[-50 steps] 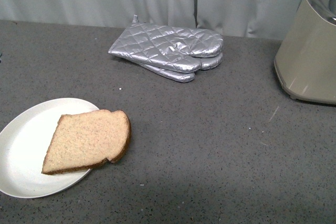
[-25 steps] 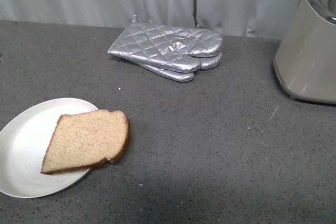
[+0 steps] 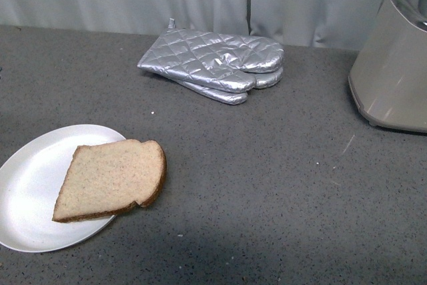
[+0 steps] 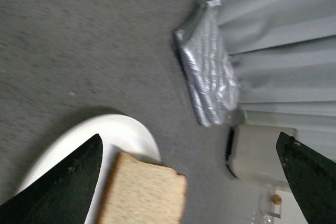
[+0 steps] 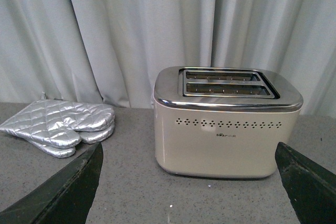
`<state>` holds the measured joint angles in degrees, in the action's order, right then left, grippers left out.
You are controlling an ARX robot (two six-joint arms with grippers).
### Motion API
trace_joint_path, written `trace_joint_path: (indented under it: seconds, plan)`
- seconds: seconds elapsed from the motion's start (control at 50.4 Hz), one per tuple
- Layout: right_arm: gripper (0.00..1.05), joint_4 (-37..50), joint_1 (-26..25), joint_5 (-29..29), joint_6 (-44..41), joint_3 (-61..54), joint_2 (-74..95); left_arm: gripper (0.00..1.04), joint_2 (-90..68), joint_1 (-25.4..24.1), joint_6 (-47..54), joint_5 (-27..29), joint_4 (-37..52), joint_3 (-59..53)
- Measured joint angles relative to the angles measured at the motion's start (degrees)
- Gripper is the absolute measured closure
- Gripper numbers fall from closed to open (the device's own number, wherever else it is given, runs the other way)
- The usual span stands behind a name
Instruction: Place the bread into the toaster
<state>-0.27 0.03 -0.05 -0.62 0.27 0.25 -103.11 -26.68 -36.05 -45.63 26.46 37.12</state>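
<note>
- Finds the bread (image 3: 110, 179) flat on the plate (image 3: 27, 185), rounded crust overhanging the rim toward the toaster (image 3: 393, 65); likely a handy exposed edge to pinch.
- Shows the left hand (image 4: 188, 136) spread wide and empty, with bread and plate low in view, still tilted and not yet lined up for the pick.
- Shows the right hand (image 5: 189, 145) likewise apart, gripping nothing, facing the toaster's open slots, perhaps to watch the drop.
- Puts the toaster at the right edge of the surface (image 3: 267, 185), well apart from the bread, so calls for a carry across.
- Leaves the oven mitts (image 3: 213, 65) stacked at the back, clear of that path.
</note>
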Motion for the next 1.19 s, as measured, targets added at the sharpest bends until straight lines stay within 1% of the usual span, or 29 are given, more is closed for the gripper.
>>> trace_joint_path:
  seconds: [0.06, 0.317, 0.436, 0.516, 0.674, 0.734, 0.754, 0.932, 1.19]
  plan:
    - [0.09, 0.0, 0.0, 0.0, 0.0, 0.0, 0.0, 0.07, -4.7, -0.7, 3.5, 1.5, -1.6, 3.2]
    - [0.09, 0.0, 0.0, 0.0, 0.0, 0.0, 0.0, 0.07, -14.7, -2.6, 14.7, 3.2, -9.4, 11.0]
    - [0.09, 0.0, 0.0, 0.0, 0.0, 0.0, 0.0, 0.07, -17.1, -3.1, 20.5, 4.6, -12.8, 12.7]
    - [0.09, 0.0, 0.0, 0.0, 0.0, 0.0, 0.0, 0.07, -19.0, -4.1, 27.1, 6.7, -16.9, 13.8]
    - [0.09, 0.0, 0.0, 0.0, 0.0, 0.0, 0.0, 0.07, -19.5, -5.4, 32.0, 6.7, -18.7, 14.6]
    - [0.09, 0.0, 0.0, 0.0, 0.0, 0.0, 0.0, 0.07, -19.5, -5.4, 32.0, 6.7, -18.7, 14.6]
    - [0.09, 0.0, 0.0, 0.0, 0.0, 0.0, 0.0, 0.07, -19.5, -5.4, 35.8, 6.8, -20.7, 14.8]
    - [0.09, 0.0, 0.0, 0.0, 0.0, 0.0, 0.0, 0.07, -18.5, -2.5, 43.9, 5.6, -27.3, 14.0]
    - [0.09, 0.0, 0.0, 0.0, 0.0, 0.0, 0.0, 0.07, -18.3, -0.1, 50.2, 7.4, -29.9, 13.7]
